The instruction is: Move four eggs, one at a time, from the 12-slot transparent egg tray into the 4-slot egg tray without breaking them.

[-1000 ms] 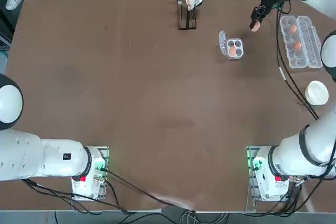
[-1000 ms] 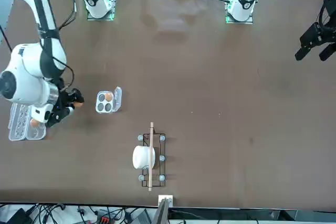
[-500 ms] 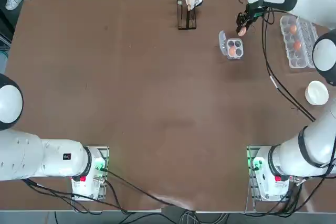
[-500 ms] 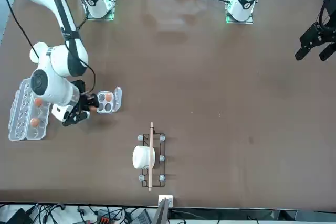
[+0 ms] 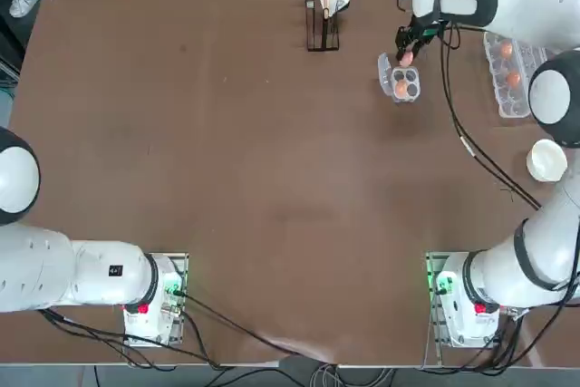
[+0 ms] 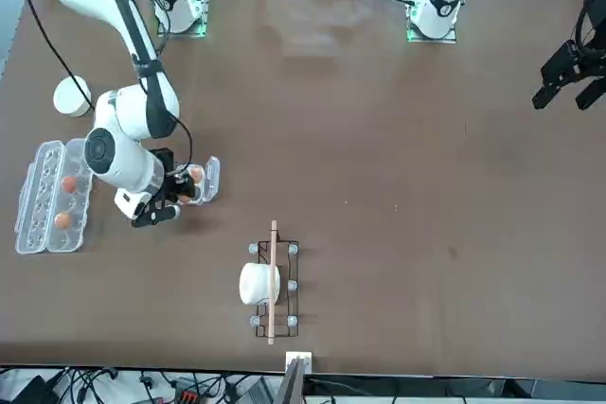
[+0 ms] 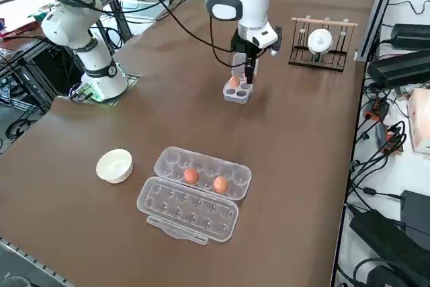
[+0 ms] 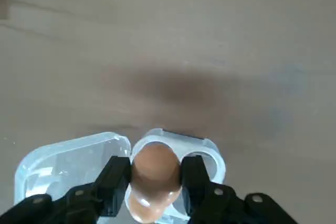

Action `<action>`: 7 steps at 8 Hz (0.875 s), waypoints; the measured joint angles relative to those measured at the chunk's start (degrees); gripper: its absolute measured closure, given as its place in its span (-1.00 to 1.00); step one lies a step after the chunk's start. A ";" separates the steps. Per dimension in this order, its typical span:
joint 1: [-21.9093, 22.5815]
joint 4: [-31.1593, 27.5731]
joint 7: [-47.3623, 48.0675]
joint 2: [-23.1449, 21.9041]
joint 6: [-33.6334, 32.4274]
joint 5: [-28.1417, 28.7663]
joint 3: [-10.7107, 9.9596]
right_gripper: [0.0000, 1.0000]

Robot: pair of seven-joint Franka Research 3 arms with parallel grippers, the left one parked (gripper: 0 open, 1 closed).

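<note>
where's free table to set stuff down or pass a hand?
Free: the whole table centre and parked-arm side, from the rack down to the bases. Crowded: the far corner on the working side, with the right gripper holding an egg over the 4-slot egg tray, plus the 12-slot transparent egg tray and bowl.

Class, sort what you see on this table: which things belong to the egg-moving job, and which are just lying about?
Belongs to the job:
- right end effector, shut on an egg above the 4-slot egg tray
- one egg already in that tray
- 12-slot transparent egg tray with two eggs left

Just lying about:
- white bowl
- wire rack with a white cup
</note>
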 joint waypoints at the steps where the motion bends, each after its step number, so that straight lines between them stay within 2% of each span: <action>1: 0.24 -0.03 0.47 0.34 0.20 0.00 0.00 -0.14; 7: 0.27 -0.03 1.70 2.18 0.52 0.01 -0.11 -0.14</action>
